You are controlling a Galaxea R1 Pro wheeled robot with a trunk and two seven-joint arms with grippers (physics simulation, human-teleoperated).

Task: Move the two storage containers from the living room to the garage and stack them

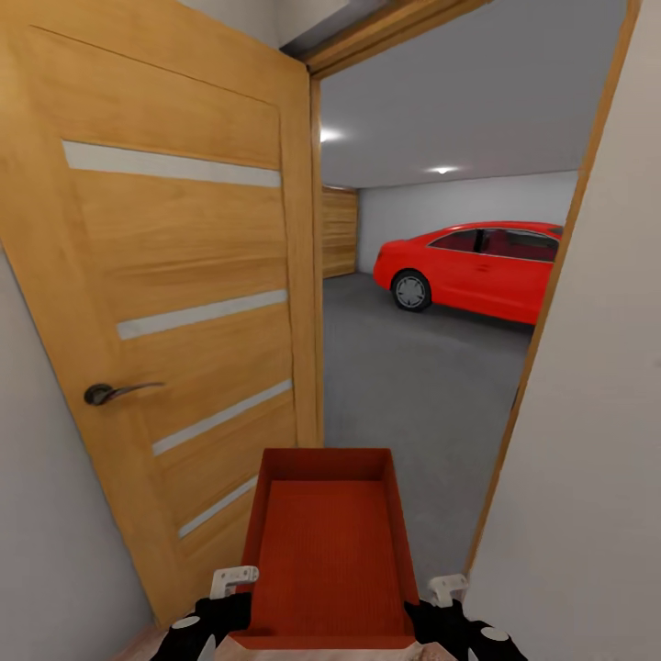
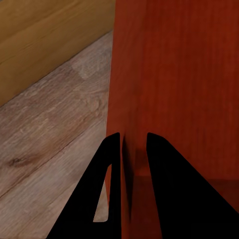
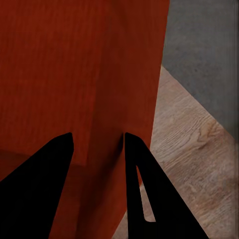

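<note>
At the bottom centre of the head view an orange-red storage container [image 1: 326, 542] is carried between both arms, open side up, its ribbed bottom bare. The left gripper [image 1: 223, 601] sits at its lower left rim and the right gripper [image 1: 441, 606] at its lower right rim. In the left wrist view the left gripper [image 2: 133, 144] is narrowly parted, its two dark fingers [image 2: 109, 189] straddling the container's side wall [image 2: 174, 74], one inside and one outside, gripping it. The right gripper [image 3: 98, 142] is parted a little wider and clamps the opposite wall [image 3: 74, 64] in the same way. Light wood plank flooring [image 2: 55, 129] lies beneath the container. The wooden door [image 1: 174, 303] stands open along the left of the frame, its handle [image 1: 115, 393] at mid-left, well to the left of and above the container. A pale wall edge [image 1: 588, 413] with a wooden frame closes in on the right. Between them the doorway opens onto the garage floor [image 1: 413, 386], dark grey and broad, with a red car [image 1: 477, 266] parked well back at upper right.
</note>
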